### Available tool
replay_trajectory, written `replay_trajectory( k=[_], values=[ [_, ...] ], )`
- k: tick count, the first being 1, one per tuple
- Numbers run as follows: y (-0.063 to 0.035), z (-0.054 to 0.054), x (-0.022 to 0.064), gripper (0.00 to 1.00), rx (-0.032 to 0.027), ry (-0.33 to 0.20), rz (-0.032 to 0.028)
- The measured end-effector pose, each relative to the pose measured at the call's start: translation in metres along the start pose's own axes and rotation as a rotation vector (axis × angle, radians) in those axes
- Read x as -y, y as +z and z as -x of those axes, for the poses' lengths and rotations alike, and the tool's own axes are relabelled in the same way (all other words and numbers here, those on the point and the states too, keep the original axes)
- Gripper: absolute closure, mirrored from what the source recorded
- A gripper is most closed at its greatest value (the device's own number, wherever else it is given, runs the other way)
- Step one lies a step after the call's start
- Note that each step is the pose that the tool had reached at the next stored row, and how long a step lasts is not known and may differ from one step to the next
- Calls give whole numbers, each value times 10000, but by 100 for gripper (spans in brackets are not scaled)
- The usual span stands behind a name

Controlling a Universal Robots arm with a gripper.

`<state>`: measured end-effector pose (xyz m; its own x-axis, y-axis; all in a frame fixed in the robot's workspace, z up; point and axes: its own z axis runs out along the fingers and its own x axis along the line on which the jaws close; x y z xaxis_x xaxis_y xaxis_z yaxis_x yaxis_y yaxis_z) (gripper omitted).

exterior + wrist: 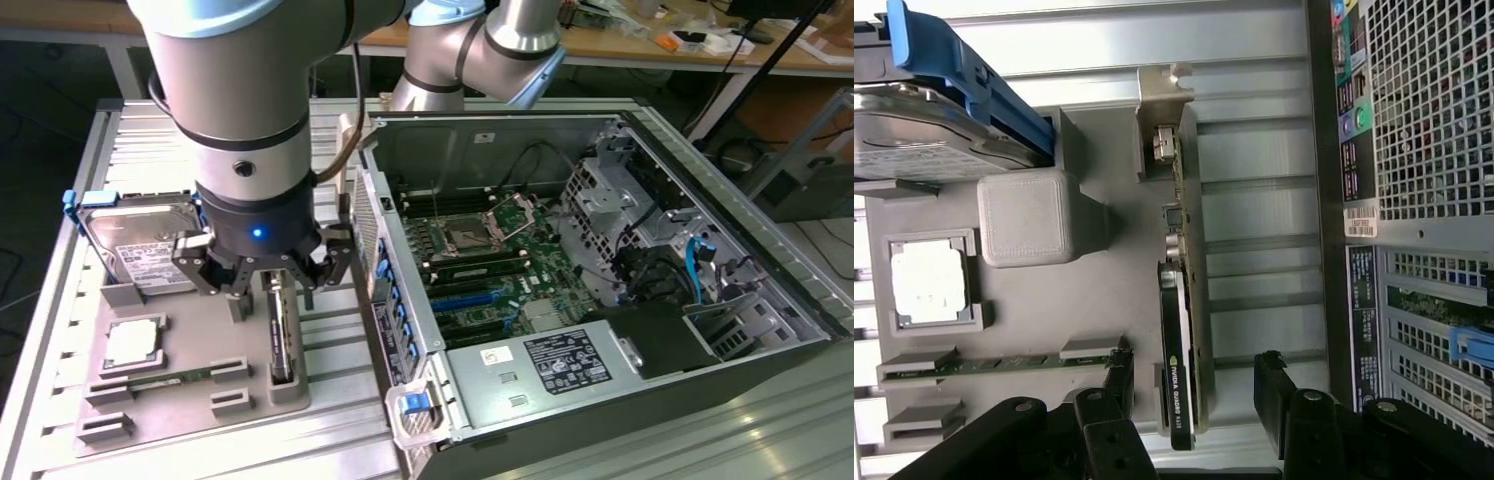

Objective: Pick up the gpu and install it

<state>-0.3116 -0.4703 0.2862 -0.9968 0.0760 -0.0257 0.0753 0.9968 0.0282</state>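
Note:
The gpu (280,340) stands on its edge in a slot of the grey holder plate (187,415), to the exterior view's left of the computer case. In the wrist view the gpu (1184,300) shows its thin edge, the black fan side and the silver end bracket (1162,110). My gripper (271,285) hangs just above the card, open. One finger (1119,375) is on the fan side and the other finger (1269,385) on the opposite side, both with a gap to the card.
An open computer case (747,230) lies on the table with its motherboard (494,260) exposed. On the holder plate are a silver hard drive with blue rails (134,245), a square processor (134,343) and a green memory stick (167,380). A grey block (1029,215) stands beside the card.

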Motion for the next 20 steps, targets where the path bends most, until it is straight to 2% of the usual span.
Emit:
replay_trajectory(
  k=[20],
  values=[
    [116, -3, 3, 40, 1, 1, 1]
  ],
)
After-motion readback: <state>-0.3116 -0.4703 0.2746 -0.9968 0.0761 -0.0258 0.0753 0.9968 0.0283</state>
